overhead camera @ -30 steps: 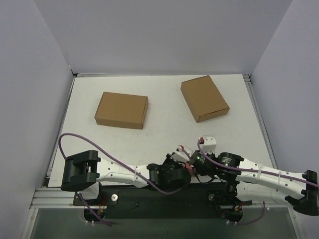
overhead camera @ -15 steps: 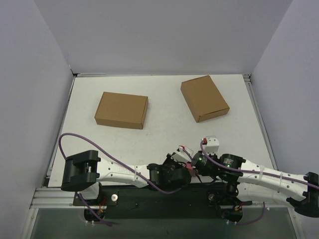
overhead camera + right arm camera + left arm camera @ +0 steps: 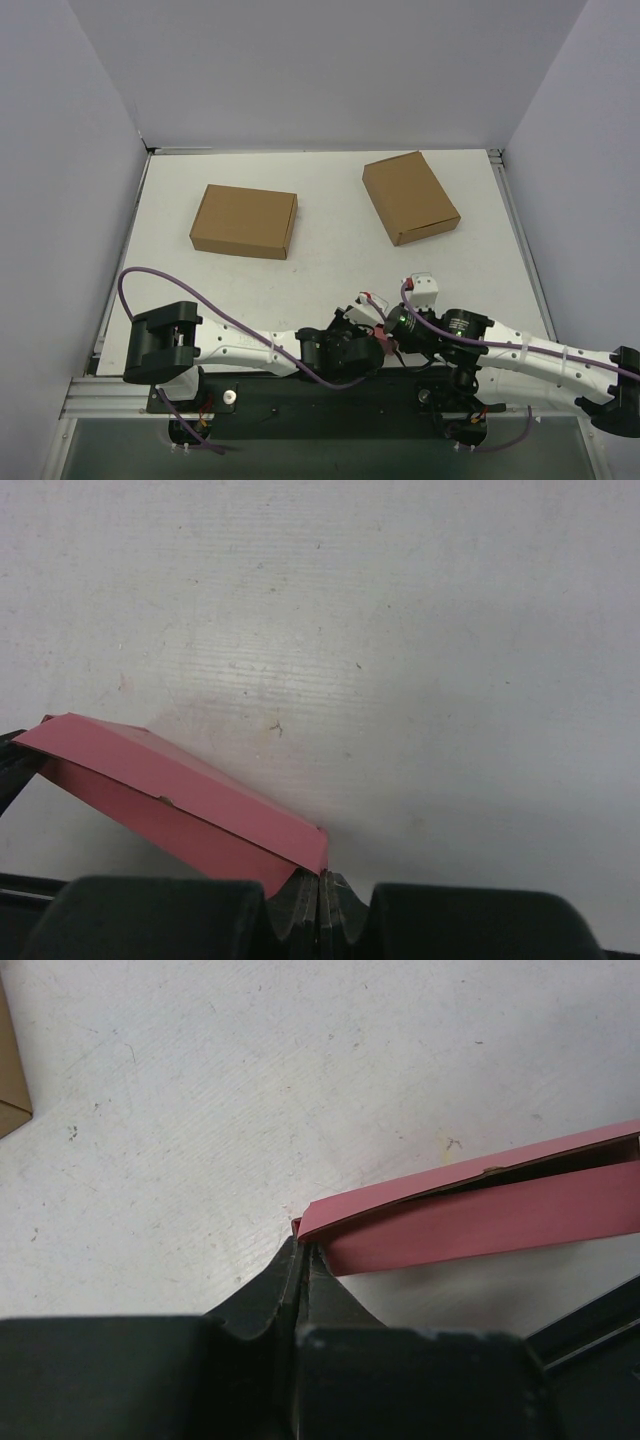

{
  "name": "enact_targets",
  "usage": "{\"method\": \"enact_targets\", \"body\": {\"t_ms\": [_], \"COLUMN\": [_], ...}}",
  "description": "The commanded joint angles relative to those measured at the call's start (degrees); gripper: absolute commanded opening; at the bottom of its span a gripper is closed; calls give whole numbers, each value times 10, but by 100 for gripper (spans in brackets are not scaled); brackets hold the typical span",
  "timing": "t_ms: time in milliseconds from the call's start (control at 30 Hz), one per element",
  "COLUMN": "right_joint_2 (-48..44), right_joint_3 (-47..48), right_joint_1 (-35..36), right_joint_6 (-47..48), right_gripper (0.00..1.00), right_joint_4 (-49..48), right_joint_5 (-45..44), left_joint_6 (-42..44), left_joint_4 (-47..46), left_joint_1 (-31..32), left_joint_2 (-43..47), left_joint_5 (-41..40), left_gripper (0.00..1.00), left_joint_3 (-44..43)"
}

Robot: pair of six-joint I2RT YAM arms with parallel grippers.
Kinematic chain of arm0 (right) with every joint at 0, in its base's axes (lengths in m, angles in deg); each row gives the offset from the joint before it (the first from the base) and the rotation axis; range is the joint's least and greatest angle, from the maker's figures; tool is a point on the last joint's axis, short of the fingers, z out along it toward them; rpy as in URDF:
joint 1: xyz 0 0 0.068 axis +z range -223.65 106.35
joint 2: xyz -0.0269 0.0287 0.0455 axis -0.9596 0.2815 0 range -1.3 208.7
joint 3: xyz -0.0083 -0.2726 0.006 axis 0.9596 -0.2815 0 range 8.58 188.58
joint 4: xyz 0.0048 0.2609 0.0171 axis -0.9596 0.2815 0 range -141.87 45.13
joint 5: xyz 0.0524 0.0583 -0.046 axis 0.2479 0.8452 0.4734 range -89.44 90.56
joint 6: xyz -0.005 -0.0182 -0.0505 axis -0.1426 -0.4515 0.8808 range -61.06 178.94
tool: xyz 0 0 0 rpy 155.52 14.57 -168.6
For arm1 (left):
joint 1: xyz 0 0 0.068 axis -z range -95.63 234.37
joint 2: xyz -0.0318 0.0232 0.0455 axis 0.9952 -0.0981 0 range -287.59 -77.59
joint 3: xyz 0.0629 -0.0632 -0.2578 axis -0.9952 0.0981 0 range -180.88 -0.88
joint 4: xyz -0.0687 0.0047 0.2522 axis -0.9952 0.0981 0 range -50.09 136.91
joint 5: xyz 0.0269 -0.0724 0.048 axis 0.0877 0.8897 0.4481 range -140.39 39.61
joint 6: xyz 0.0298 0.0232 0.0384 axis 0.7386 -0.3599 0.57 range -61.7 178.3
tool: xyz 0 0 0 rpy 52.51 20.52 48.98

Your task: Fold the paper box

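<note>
You have left gripper and right gripper clamped on opposite ends of the paper box; it looks light and crease-prone, so grip near edges

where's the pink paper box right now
The paper box is at the table's near edge, middle of the top view, pinched between the left fingers and right fingers.

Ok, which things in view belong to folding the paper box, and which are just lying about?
In the job:
pink thin-card paper box
left tool and right tool, each shut on one corner of it

Lying about:
left brown cardboard box
right brown cardboard box
Both are untouched.
</note>
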Motion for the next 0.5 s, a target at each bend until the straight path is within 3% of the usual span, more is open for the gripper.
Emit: {"method": "enact_targets", "body": {"t_ms": [0,467], "right_joint_2": [-1,-72], "right_joint_3": [-1,7], "right_joint_1": [-5,-104], "right_joint_6": [20,18], "right_gripper": [0,0], "right_joint_4": [51,22], "right_joint_5": [-1,133], "left_joint_6": [-3,23], "left_joint_4": [89,82], "left_joint_1": [0,15], "left_joint_2": [-56,-113], "left_joint_5": [136,87], "left_gripper": [0,0], "left_joint_3": [34,29]}}
